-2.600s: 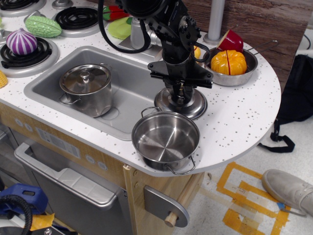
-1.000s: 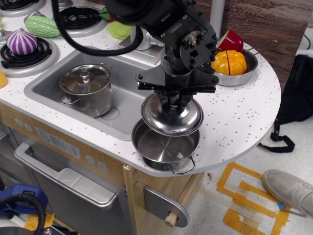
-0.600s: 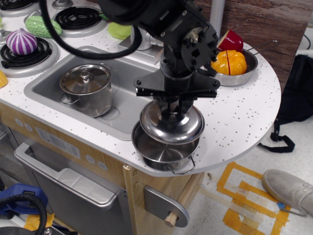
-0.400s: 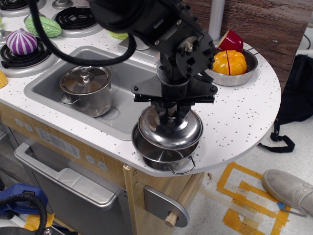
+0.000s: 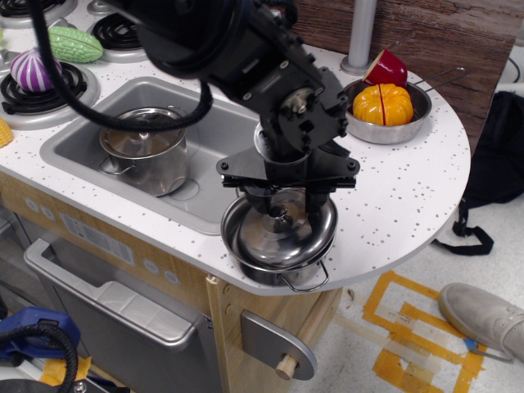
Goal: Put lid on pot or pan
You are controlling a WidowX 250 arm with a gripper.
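Observation:
The shiny domed lid (image 5: 278, 236) lies on the wide shallow steel pot (image 5: 318, 264) at the counter's front edge, tilted slightly and covering nearly all of its opening. The lid's small knob (image 5: 281, 215) shows just below my gripper (image 5: 282, 200). The gripper hangs straight above the lid with its jaws a little apart and nothing between them. One wire loop handle (image 5: 304, 284) of the pot sticks out at the front; the other is hidden under the arm.
A taller steel pot with its own lid (image 5: 145, 148) stands in the sink (image 5: 72, 135) to the left. A steel bowl with an orange pumpkin (image 5: 383, 104) is at the back right. Toy vegetables lie on the burners (image 5: 34, 70) at far left. The counter edge (image 5: 385, 254) curves close by.
The gripper carried the lid from the counter behind the pot, forward and down onto the pot. The knob now shows free beneath the jaws.

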